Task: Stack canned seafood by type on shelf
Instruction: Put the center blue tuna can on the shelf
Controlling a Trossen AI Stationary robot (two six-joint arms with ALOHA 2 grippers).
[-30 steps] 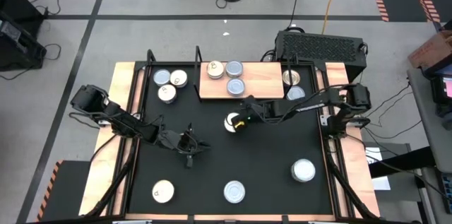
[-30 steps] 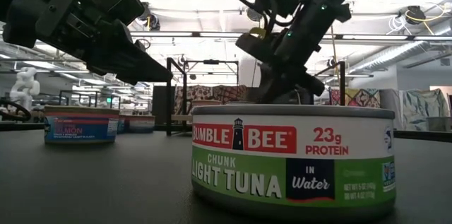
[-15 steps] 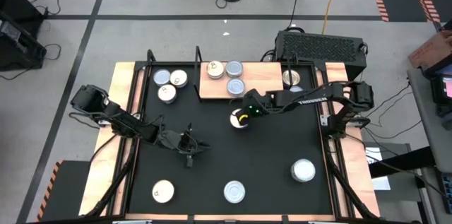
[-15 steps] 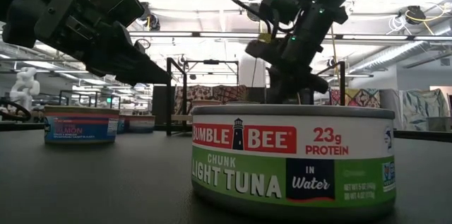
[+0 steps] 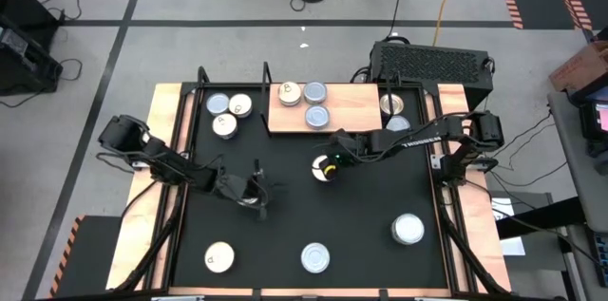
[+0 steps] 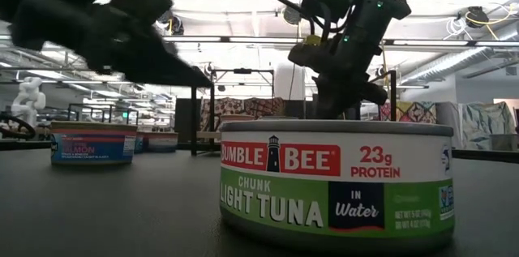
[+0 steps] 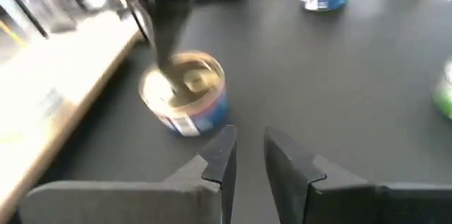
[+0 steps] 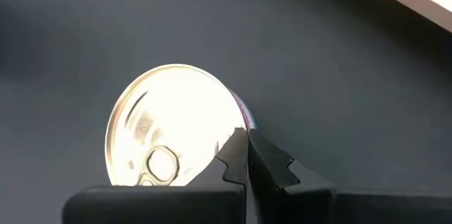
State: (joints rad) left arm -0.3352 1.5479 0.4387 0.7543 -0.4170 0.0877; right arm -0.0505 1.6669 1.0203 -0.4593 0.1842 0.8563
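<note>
The shelf (image 5: 359,108), a light wooden board, lies at the table's far middle with three tins on it (image 5: 314,93). A tin with a bright goldish top (image 5: 323,170) (image 8: 169,121) stands on the black table just in front of the shelf. My right gripper (image 5: 330,162) (image 8: 248,155) is shut at this tin's edge. My left gripper (image 5: 258,193) (image 7: 248,155) hovers left of centre with a narrow gap between its fingers and nothing in it. It faces a gold-topped, blue-labelled tin (image 7: 185,100). My right gripper's shut fingertips (image 8: 236,148) meet the goldish tin at the rim of its top (image 8: 229,119), on one side. They slant down from above, coming from the table's right. The tin stands upright on the table. Whether they press or only touch it, I cannot tell.
Three tins (image 5: 228,111) sit at the far left and two (image 5: 394,114) at the far right beside the shelf. Three more stand along the near edge (image 5: 219,257) (image 5: 315,258) (image 5: 408,230). The tuna tin (image 6: 336,180) fills the low view. A black ribbed box (image 5: 432,59) stands behind the table.
My right gripper, still shut, has shifted a little toward the table's right edge. The goldish tin has slid that way with it, staying upright. My left gripper has rolled about its own axis and edged up; it blurs in the low view.
</note>
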